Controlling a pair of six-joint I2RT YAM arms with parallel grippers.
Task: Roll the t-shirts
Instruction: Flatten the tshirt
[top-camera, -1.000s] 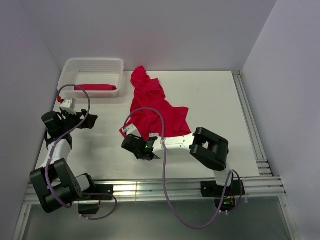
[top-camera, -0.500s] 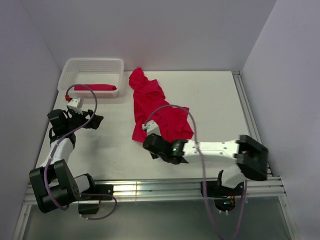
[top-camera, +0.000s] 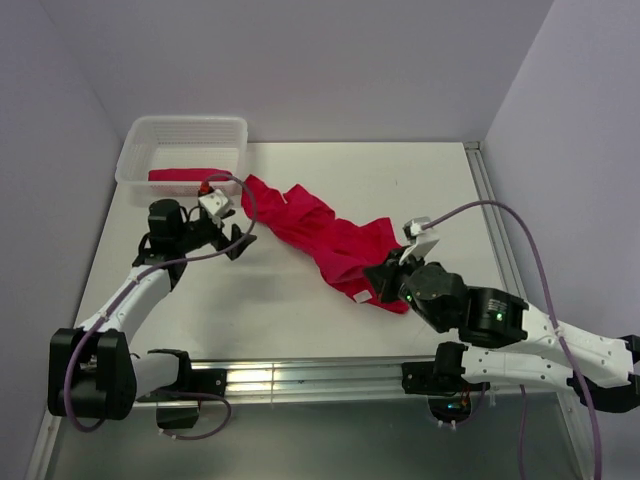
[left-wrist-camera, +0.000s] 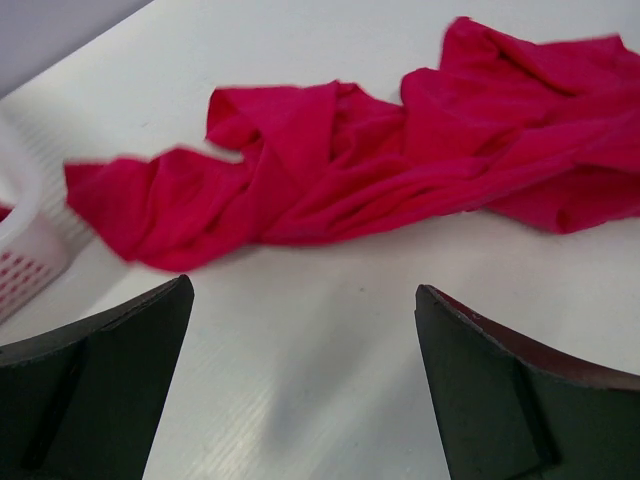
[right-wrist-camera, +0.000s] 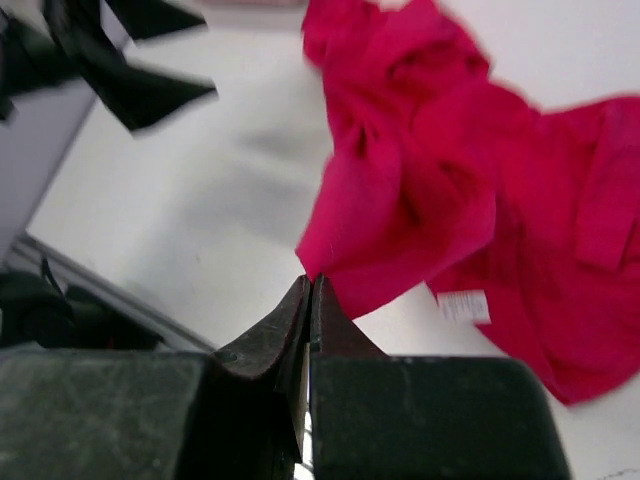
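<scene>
A loose crimson t-shirt (top-camera: 325, 232) lies crumpled in a diagonal band across the table, from beside the basket down to the right. My right gripper (top-camera: 386, 276) is at its near right end, shut on a corner of the cloth (right-wrist-camera: 330, 265). A white label (right-wrist-camera: 462, 305) shows on the t-shirt (right-wrist-camera: 450, 170) near that corner. My left gripper (top-camera: 238, 240) stands open just short of the t-shirt's far left end, with bare table between its fingers (left-wrist-camera: 110, 380) and the t-shirt (left-wrist-camera: 380, 170) ahead of them. A second t-shirt (top-camera: 190, 176) lies rolled in the basket.
The white lattice basket (top-camera: 185, 135) stands at the back left; its corner (left-wrist-camera: 22, 250) is at the left edge of the left wrist view. An aluminium rail (top-camera: 300, 375) runs along the near edge and another (top-camera: 495, 240) along the right side.
My right gripper shut on the t-shirt's near corner and swung right, dragging the cloth into a diagonal band. My left arm moved up and right toward the t-shirt's far end.
</scene>
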